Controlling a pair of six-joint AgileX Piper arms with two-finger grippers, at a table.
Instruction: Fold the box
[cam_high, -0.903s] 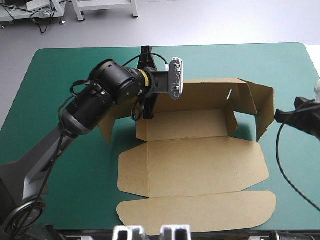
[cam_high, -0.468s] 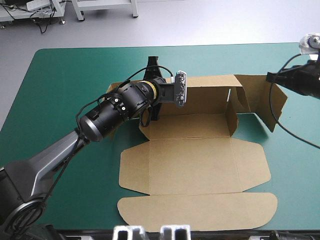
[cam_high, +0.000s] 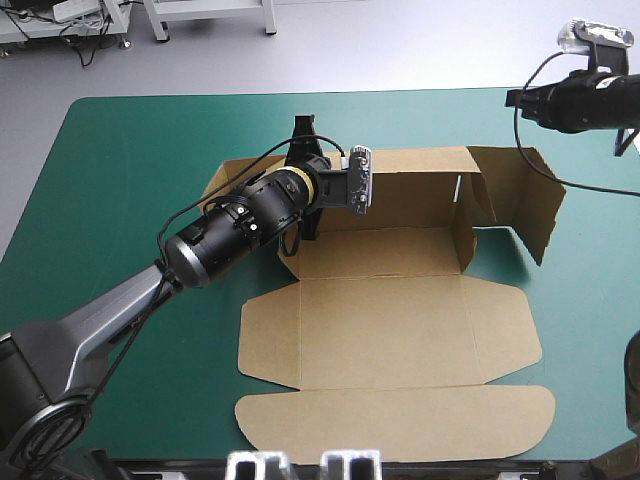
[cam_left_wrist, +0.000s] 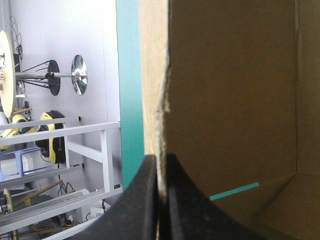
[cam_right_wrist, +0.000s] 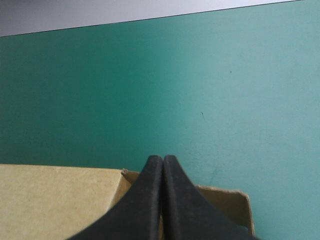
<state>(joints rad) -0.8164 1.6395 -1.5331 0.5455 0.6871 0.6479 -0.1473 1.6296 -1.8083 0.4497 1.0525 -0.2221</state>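
The brown box (cam_high: 390, 330) lies in the middle of the teal-green cover, its back wall and end flaps raised and its lid panels flat toward the front edge. My left gripper (cam_high: 310, 165) is at the box's back-left corner. In the left wrist view it (cam_left_wrist: 161, 167) is shut on the edge of a standing wall (cam_left_wrist: 230, 100). My right gripper (cam_high: 514, 100) hangs raised over the table's far right, apart from the loose right flap (cam_high: 530, 200). Its fingers (cam_right_wrist: 162, 162) meet in a point with nothing between them, above the flap's top edge (cam_right_wrist: 60, 200).
The rounded lid flap (cam_high: 400, 420) reaches almost to the table's front edge. Teal-green cover (cam_high: 120, 170) stretches left of the box and beyond the back wall to the far edge (cam_right_wrist: 150, 20).
My right gripper has moved from beside the right flap toward the far right corner. The right flap has swung outward. My left arm moved slightly down, still holding the wall.
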